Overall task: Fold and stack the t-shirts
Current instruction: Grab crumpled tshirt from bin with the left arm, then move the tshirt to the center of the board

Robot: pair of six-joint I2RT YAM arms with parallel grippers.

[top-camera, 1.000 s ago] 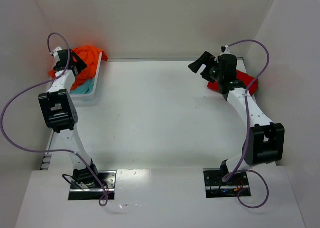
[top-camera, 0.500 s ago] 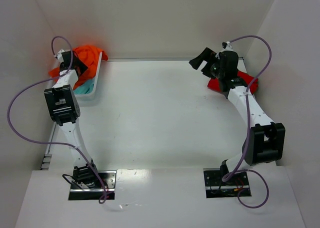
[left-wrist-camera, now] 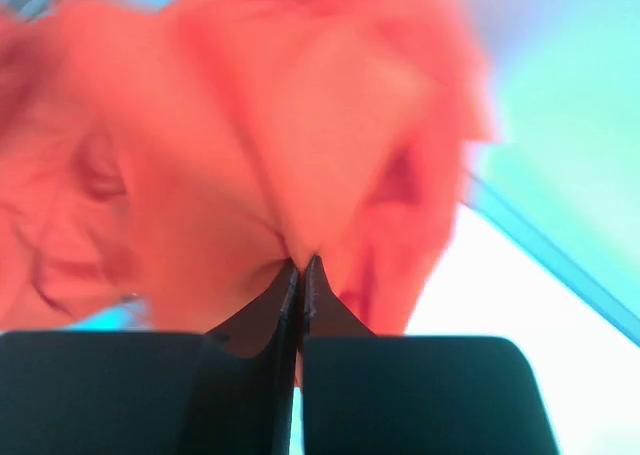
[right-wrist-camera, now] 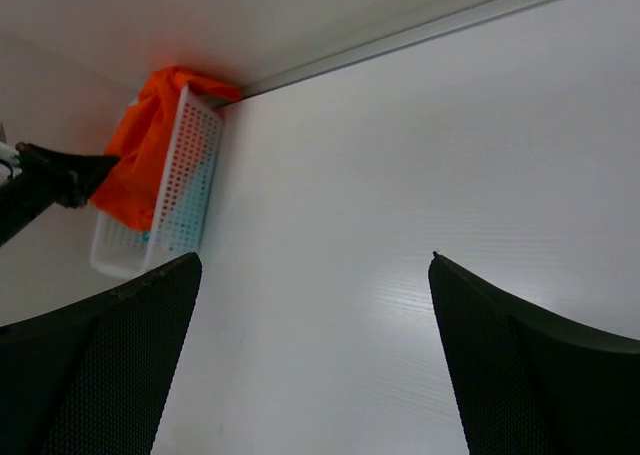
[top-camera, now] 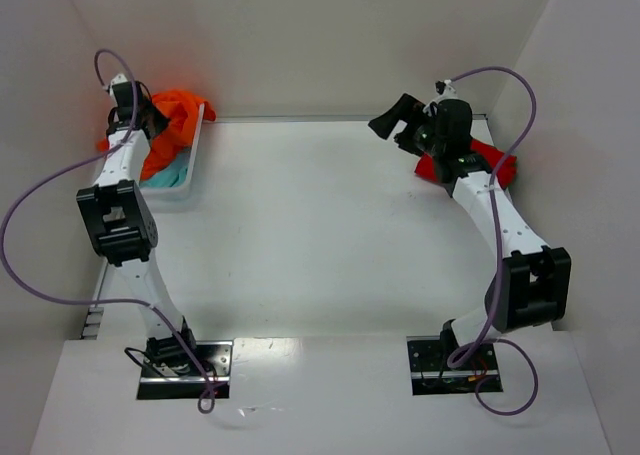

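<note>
The left pincer (left-wrist-camera: pixel 303 264) pinches the orange t-shirt (top-camera: pixel 180 110), heaped in the basket (top-camera: pixel 192 167) directly ahead of it. The right pincer (top-camera: pixel 392 122) gapes empty, far across from the basket, just beside the red t-shirt (top-camera: pixel 497 165).

I read the top view as bright, under even diffuse light. Shadows on the table (top-camera: pixel 320 225) are faint, and there is glare on its glossy near strip. The left wrist view is heavily blurred: the orange shirt (left-wrist-camera: pixel 250 125) smears, and the right side washes out pale. The right wrist view is dimmer and slightly blurred at distance, with the right gripper (right-wrist-camera: pixel 313 260) dark and sharp-edged.
</note>
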